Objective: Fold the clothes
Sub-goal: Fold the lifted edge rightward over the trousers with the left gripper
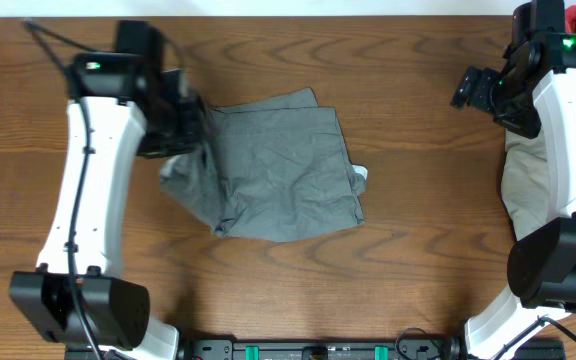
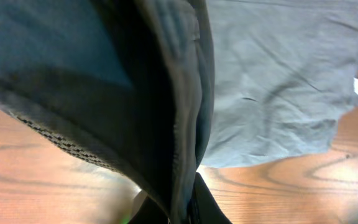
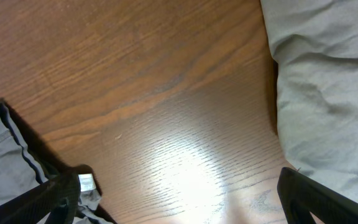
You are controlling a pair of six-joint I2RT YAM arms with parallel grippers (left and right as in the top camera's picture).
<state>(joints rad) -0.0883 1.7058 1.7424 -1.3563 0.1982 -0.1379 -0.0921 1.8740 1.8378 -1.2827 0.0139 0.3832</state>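
Gray garment (image 1: 288, 165) partly folded; left gripper (image 1: 188, 125) pinches its 9 o'clock edge. Right gripper (image 1: 466, 90) open, empty. Pale garment (image 1: 526, 185) not yet folded.

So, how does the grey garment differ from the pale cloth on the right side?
The grey garment is dark, the pale cloth off-white. The grey garment lies mid-table, its edge pinched by the left gripper; the pale cloth sits at the right edge, ungripped. Both are creased fabric.
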